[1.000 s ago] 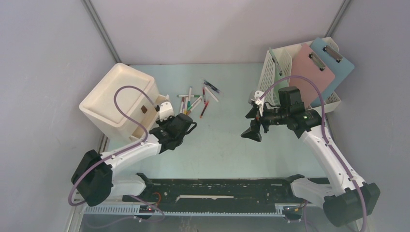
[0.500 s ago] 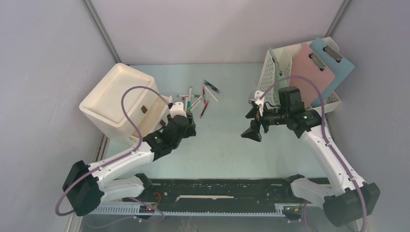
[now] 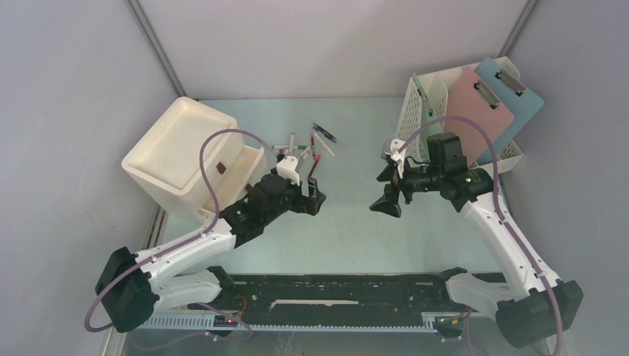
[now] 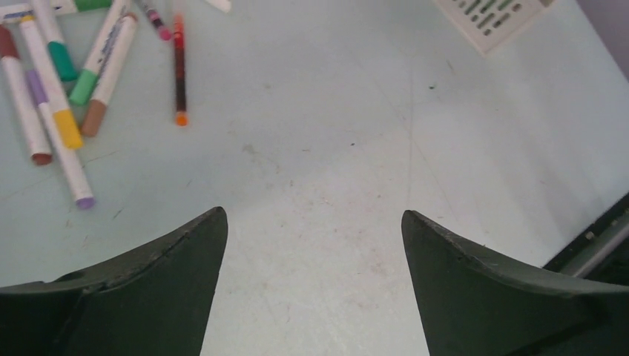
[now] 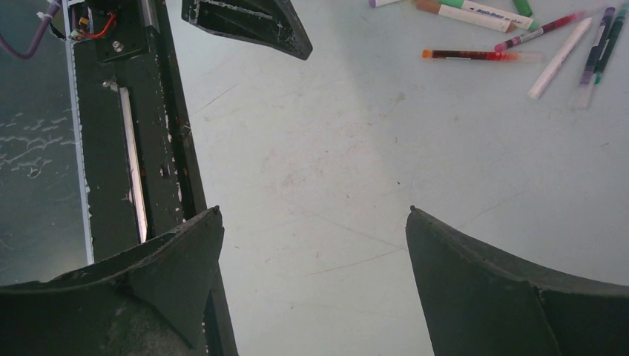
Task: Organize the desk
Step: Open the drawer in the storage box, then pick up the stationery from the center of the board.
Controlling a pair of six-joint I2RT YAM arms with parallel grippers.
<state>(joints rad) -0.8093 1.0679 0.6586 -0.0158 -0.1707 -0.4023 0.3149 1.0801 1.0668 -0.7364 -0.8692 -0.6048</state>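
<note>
Desk (image 3: 348, 230) spans cell floor under 2 arms. Left gripper (image 4: 312, 215) jaws wide, empty, above bare centre. Right gripper (image 5: 313, 213) spread, empty. Markers (image 4: 68, 127) loose toward back edge. Risk: misaimed left descent, finger sweeping pile, markers rolling apart or against bin (image 3: 174, 152) at left edge.

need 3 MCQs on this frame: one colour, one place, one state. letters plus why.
1. The two clipboards in the file rack are: A pink and blue; B red and green; C both black.
2. The markers lie: A in the file rack; B loose on the desk; C on the clipboards.
3. The left gripper is: A shut on a marker; B open and empty; C shut on a clipboard.
1 A: one pink board, one blue. 2 B: scattered on the bare desk. 3 B: wrist view shows jaws wide, nothing between.
</note>
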